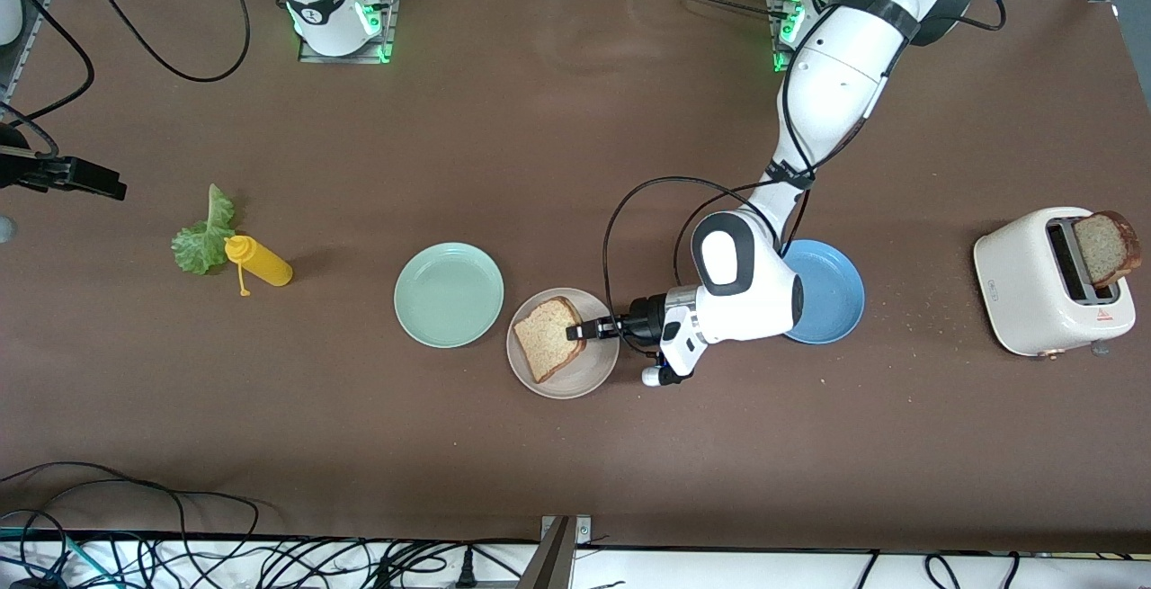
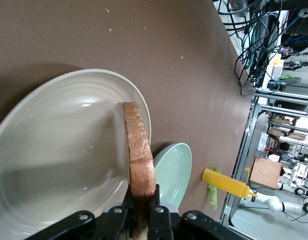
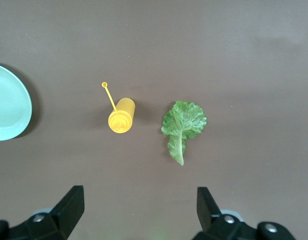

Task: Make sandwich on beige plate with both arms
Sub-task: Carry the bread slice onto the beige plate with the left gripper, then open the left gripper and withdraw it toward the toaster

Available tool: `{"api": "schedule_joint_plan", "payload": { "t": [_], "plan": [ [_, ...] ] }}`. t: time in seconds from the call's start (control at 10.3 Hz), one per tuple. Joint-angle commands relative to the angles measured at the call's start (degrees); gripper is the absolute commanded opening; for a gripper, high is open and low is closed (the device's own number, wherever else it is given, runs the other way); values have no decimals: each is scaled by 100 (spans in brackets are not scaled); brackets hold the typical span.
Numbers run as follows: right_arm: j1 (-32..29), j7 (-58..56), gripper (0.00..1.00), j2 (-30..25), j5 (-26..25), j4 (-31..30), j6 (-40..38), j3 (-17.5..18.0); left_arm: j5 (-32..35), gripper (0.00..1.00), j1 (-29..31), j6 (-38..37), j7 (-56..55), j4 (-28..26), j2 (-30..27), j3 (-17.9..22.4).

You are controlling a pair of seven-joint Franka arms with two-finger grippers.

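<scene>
Front view: you see the left hand [image 1: 575,333] over the round pale beige plate [image 1: 598,369], fingers pinching the edge of a square brown bread slice [image 1: 548,337] held above it; a mint-green plate [image 1: 449,294] sits beside it.

Left wrist view: you see the fingers [image 2: 157,215] clamped on the slice's crust above the beige plate.

Right wrist view: you see the right hand [image 3: 139,207] spread wide over the brown desk [image 3: 233,55], above a ruffled green lettuce leaf [image 3: 183,122] and a yellow squeeze bottle [image 3: 121,115].
</scene>
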Motion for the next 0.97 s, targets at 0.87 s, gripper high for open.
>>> {"api": "schedule_joint_plan", "payload": {
  "t": [0.87],
  "plan": [
    [-13, 7, 100, -4, 73, 50, -71, 7, 1832, 100, 211, -192, -1373, -9, -415, 361]
  ]
}}
